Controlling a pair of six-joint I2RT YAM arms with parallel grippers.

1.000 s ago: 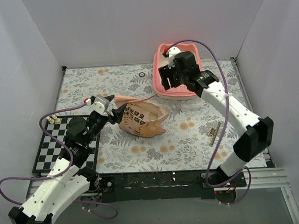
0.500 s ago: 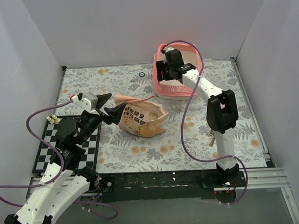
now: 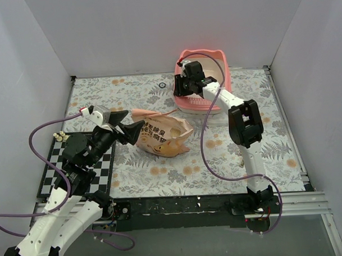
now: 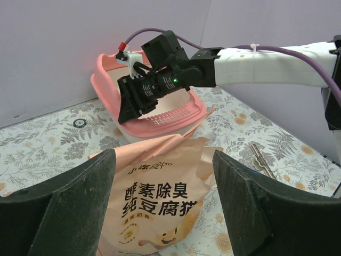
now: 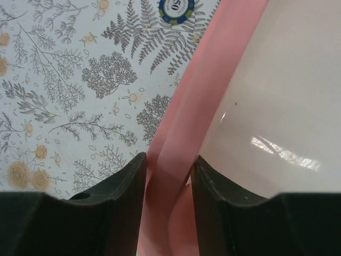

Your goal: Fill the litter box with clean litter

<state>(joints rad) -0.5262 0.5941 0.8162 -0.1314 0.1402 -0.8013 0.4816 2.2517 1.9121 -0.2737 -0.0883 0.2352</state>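
Some of the litter box (image 3: 218, 60) rim behind the right claw (image 3: 183, 86).

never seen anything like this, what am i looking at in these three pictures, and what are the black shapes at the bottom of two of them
It is a robot: two white arms bolted to a table, each ending in a two-finger pincer. The wide picture comes from a fixed camera overhead. The other two come from cameras on the wrists, so the black shapes are each pincer's own fingers. On the floral tabletop lie an orange-tan printed bag, a pink litter box, a checkered mat and a poker chip. The right pincer is closed on the box's rim. The left pincer is open, facing the bag, holding nothing.
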